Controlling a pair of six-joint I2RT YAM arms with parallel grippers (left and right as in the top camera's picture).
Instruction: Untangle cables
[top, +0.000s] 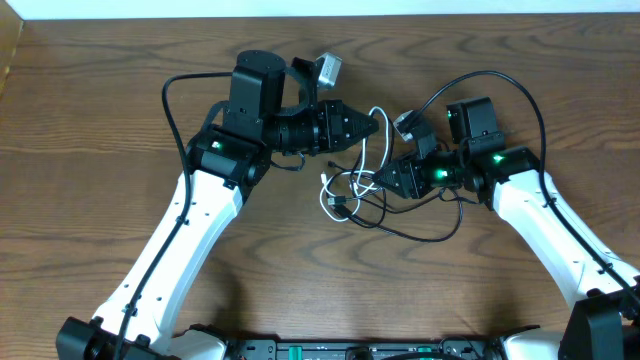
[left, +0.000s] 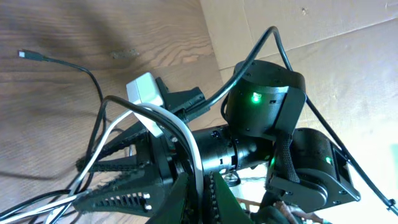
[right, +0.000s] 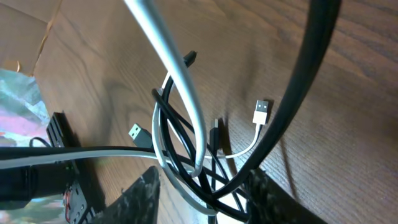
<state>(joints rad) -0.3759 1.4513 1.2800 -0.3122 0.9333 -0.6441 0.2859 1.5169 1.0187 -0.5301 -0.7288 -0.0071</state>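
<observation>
Cords (top: 345, 197) light, limp, snag-prone; right claw (right: 204, 186) splayed around knot (right: 196, 158), left claw (top: 372, 125) grip unclear; pinch white cord (right: 245, 148) behind plug (right: 262, 112).

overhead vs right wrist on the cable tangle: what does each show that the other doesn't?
Overhead only: both arms, the left gripper at the upper end of the white cable, and the black cable looping out below the right gripper.
Right wrist only: plug ends up close, a white USB plug and a dark plug hanging above the wood, plus the cords crossing between that gripper's fingers.
Both: the white and black cables tangled together above the wooden table.
</observation>
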